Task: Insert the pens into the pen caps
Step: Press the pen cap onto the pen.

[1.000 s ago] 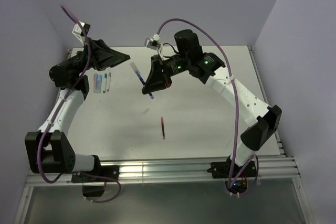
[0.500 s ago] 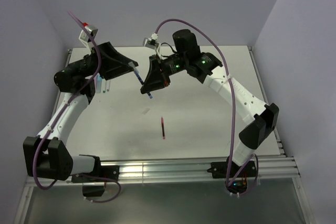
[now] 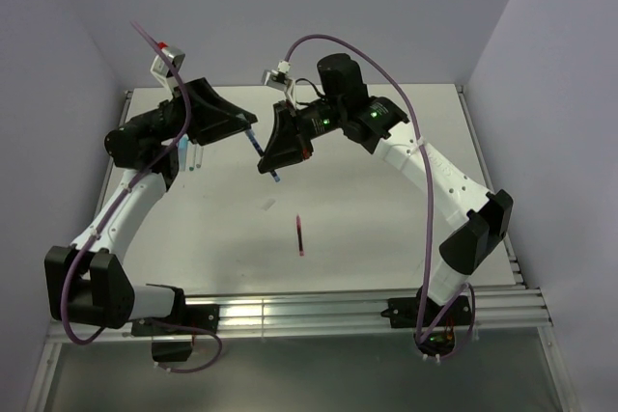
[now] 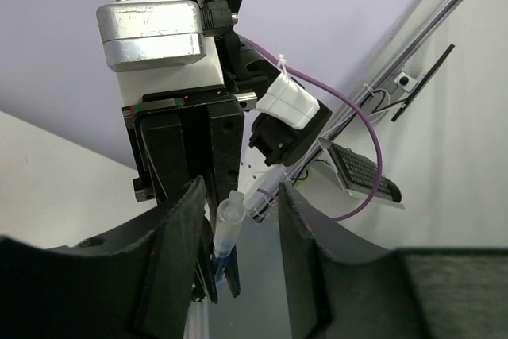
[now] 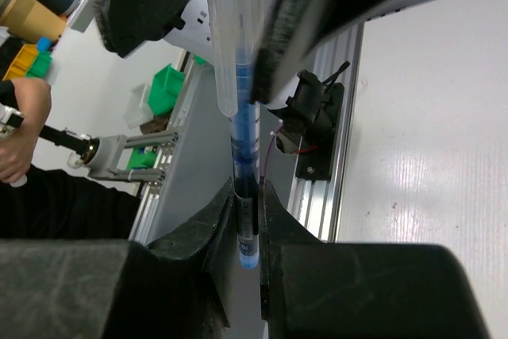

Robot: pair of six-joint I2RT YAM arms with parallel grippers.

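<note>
Above the far half of the bench point(image 3: 386, 214), the 2 arms are raised and their tips meet in the air. The right claw point(image 5: 246, 196) is clenched on the dark blue pen point(image 5: 246, 148), pinching it low on the shaft, so that 1 short end pokes out below the fingers and the long part runs up toward the other arm. From the top camera the pen hangs tilted, clear of the bench.

A clear cap point(image 4: 229, 220) sits over the pen's upper end; the blue shaft shows through its wall. The left claw point(image 3: 248, 130) stands around this cap with its 2 fingers point(image 4: 178, 260) on either side. It is not clenched. In the right wrist view 1 finger lies against the cap while a gap shows at the other, and the left wrist view likewise shows space beside the cap. So the cap is framed by the jaws rather than squeezed between them.

Down on the bench, a red pen point(image 3: 300, 235) lies alone toward the near middle, well apart from both claws. A small pale piece point(image 3: 269, 204) lies between it and the raised pen; it is too small to tell what it is. By the left arm, partly hidden under it, a few coloured sticks point(image 3: 192, 155) lie side by side in a row.
</note>
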